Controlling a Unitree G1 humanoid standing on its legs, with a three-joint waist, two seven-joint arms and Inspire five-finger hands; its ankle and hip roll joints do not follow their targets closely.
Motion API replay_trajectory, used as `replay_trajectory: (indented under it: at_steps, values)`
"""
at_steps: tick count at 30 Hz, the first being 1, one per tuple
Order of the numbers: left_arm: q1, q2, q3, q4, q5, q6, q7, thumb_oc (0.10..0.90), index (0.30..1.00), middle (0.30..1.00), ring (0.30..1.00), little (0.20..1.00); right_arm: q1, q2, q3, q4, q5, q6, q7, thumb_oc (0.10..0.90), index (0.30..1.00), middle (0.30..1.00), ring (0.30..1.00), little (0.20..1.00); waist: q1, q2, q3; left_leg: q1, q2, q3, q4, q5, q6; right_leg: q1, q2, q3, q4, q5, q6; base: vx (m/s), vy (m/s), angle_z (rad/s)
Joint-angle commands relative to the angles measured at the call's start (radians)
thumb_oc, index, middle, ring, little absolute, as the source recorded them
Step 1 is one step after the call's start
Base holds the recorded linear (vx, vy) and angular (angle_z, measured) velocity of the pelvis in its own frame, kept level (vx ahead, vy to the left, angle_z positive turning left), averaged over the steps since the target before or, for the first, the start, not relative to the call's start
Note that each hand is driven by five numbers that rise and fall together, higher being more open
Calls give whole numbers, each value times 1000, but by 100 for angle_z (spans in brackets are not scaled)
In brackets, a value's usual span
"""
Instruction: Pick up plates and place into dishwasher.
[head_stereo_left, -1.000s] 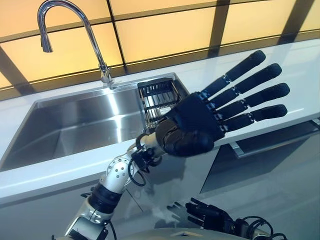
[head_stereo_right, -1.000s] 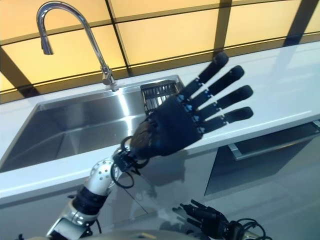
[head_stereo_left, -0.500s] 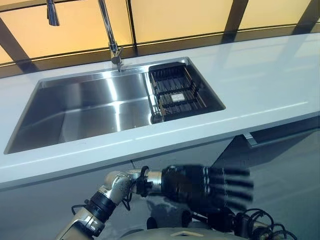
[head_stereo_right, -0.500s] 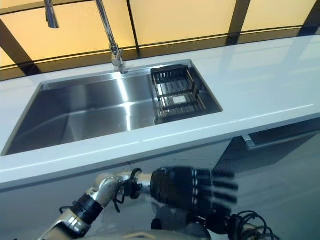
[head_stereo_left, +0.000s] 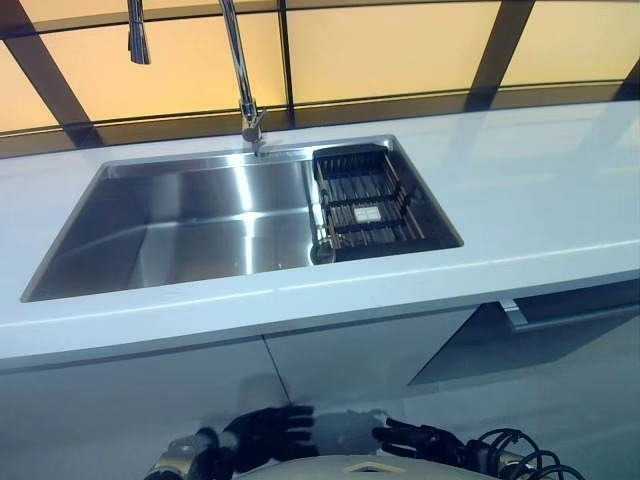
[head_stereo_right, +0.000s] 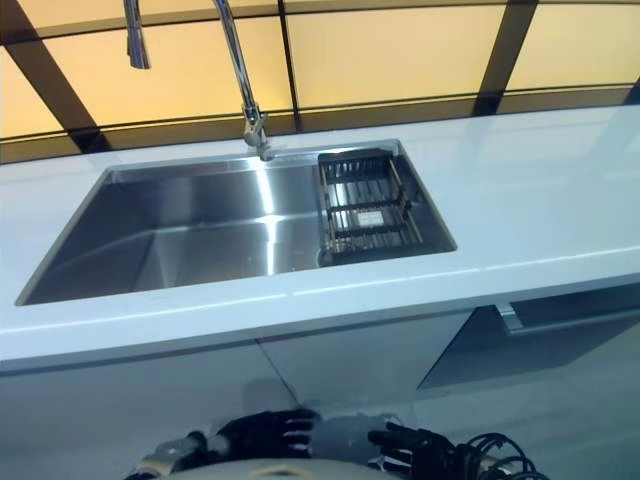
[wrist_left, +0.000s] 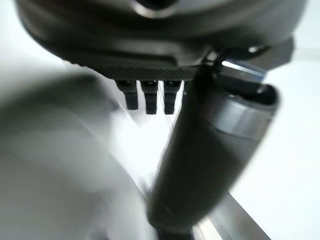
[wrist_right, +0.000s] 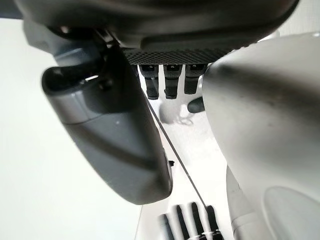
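Both hands hang low at the frame's bottom edge, left hand (head_stereo_left: 268, 436) and right hand (head_stereo_left: 420, 440), fingers loosely apart, holding nothing. No plate visible; the sink (head_stereo_left: 180, 235) holds a dark rack (head_stereo_left: 368, 205). Risk: reaching blind, striking the tabletop (head_stereo_left: 540, 190) edge.

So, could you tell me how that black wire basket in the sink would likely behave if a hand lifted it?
The black wire basket looks rigid, so it should keep its shape. Its open wire build suggests little weight. It sits close against the sink wall and might catch on lifting.
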Motion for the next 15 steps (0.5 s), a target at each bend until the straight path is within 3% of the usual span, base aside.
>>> replay_trajectory:
  at_steps: [1,4,5,6,11,15]
  values:
    - [-34,-32,28,103,146,11,231,800,900,900,900,900,19,17,29,82,-103,-35,-72,800,900,900,900,900,12,20,-35,9,-65,-34,6,-133,59,-5,52,-6,7,-42,10,60,-37,11]
    - [-27,-38,62,106,127,36,291,800,900,900,900,900,31,24,38,78,-124,-63,-87,800,900,900,900,900,13,21,-39,10,-66,-36,6,-134,58,-5,52,-9,7,-45,10,31,-15,2]
    - [-2,-48,109,116,88,52,391,800,900,900,900,900,63,49,55,53,-162,-155,-127,800,900,900,900,900,13,23,-41,8,-67,-41,6,-131,56,-7,52,-11,7,-45,10,39,-14,-2]
    - [2,-49,114,117,76,53,409,800,900,900,900,900,67,52,58,49,-169,-167,-135,800,900,900,900,900,13,24,-41,8,-67,-42,6,-130,56,-7,52,-11,7,-45,10,47,-18,-4]
    - [33,-84,154,128,74,84,536,800,900,900,900,900,92,90,60,33,-176,-199,-251,800,900,900,900,900,13,24,-33,7,-69,-50,6,-127,52,-7,53,-15,7,-50,6,6,-5,6]
    - [46,-120,189,130,-47,118,646,800,900,900,900,900,96,113,69,30,-197,-195,-268,800,900,900,900,900,16,25,-28,12,-72,-59,6,-128,52,0,55,-20,7,-55,2,7,-2,4]
